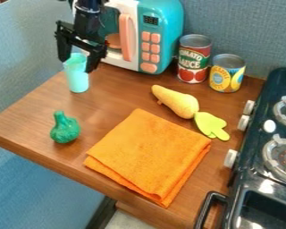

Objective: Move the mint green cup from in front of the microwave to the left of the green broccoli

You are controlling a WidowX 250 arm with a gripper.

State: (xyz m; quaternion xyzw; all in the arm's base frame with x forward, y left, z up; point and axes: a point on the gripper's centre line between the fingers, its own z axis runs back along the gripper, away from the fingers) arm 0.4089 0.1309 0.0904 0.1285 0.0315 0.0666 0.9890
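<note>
The turquoise cup (78,81) stands on the wooden surface (118,89), left of the toy microwave (161,33). Over its rim hangs the black gripper (77,65), jaws spread wide on either side; whether they touch it, I cannot tell.

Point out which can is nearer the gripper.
The taller can, red and green, beside the microwave; the shorter can, yellow and blue, stands farther from the gripper.
</note>
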